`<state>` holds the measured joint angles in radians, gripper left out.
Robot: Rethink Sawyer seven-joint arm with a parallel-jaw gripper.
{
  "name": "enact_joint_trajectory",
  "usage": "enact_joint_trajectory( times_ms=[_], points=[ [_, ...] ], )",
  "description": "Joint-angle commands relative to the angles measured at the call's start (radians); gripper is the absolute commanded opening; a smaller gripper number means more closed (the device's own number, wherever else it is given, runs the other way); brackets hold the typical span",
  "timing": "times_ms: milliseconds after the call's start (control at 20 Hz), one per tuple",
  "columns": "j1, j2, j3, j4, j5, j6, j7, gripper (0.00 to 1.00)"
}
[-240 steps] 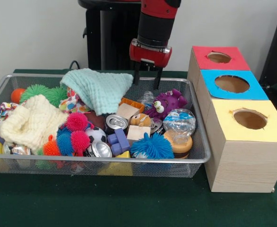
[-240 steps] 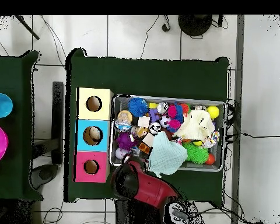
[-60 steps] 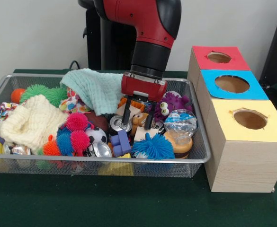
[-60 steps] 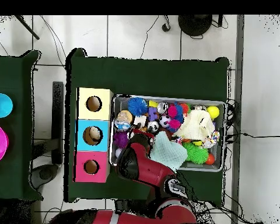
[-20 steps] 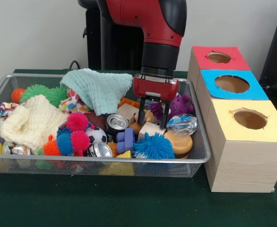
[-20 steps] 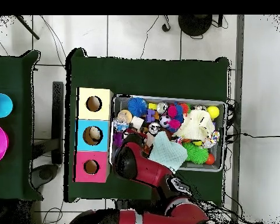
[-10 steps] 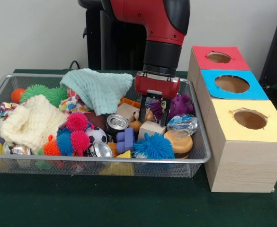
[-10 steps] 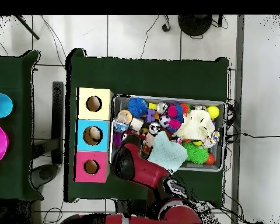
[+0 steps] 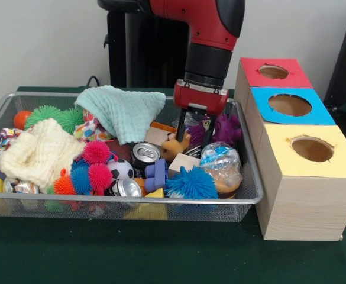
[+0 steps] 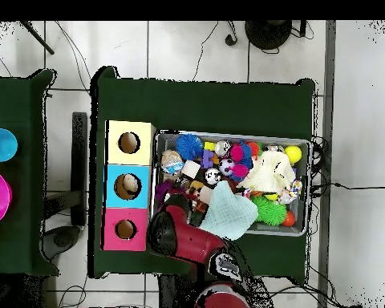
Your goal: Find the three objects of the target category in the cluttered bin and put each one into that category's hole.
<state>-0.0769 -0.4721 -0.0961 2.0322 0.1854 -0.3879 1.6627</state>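
Zero load in the end effector (image 9: 194, 141): it's open, moderately wide, and hangs low over the right half of the bin (image 9: 131, 200). The likely target is the small brown toy (image 9: 174, 145), right at its tips between the can (image 9: 144, 153) and the purple monster (image 9: 223, 128). I'd centre over the toy and close across its short side; it seems to lie tipped, long axis roughly across the bin, heading unclear

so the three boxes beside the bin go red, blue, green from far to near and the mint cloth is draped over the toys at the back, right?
One thing is off: the nearest box has a yellow top, not green. The front view shows the row running red, blue, then yellow beside the wire bin. The rest holds: the mint cloth is draped over the toys at the back.
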Motion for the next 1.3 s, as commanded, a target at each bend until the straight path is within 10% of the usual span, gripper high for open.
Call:
enact_joint_trajectory(
  times_ms=[50, 750, 1300],
  points=[
    [0.021, 0.002, -0.05, 0.016, 0.036, 0.118, 0.15, 1.0],
    [0.122, 0.047, -0.189, -0.015, 0.07, -0.078, 0.2, 1.0],
    [0.061, 0.1, -0.069, -0.076, 0.013, -0.175, 0.286, 1.0]
  ],
)
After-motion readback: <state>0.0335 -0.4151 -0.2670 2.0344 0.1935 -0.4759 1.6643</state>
